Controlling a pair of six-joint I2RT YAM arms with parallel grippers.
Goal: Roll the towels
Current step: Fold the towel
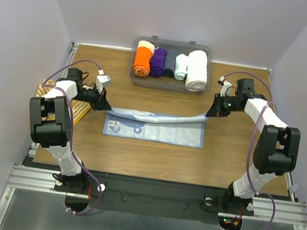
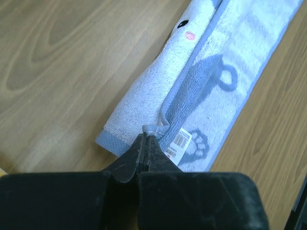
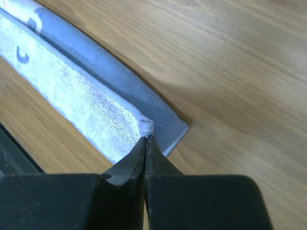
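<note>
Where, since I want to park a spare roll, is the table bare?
Bare wood: the strip between the pale blue cloth towel and the near edge of the wooden table, and the band between towel and clear plastic bin. Crowded: the left edge, striped yellow towel beside the left hand.

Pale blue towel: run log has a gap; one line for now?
left gripper: shut on pale blue towel; right gripper: shut on same; far edge lifted
</note>
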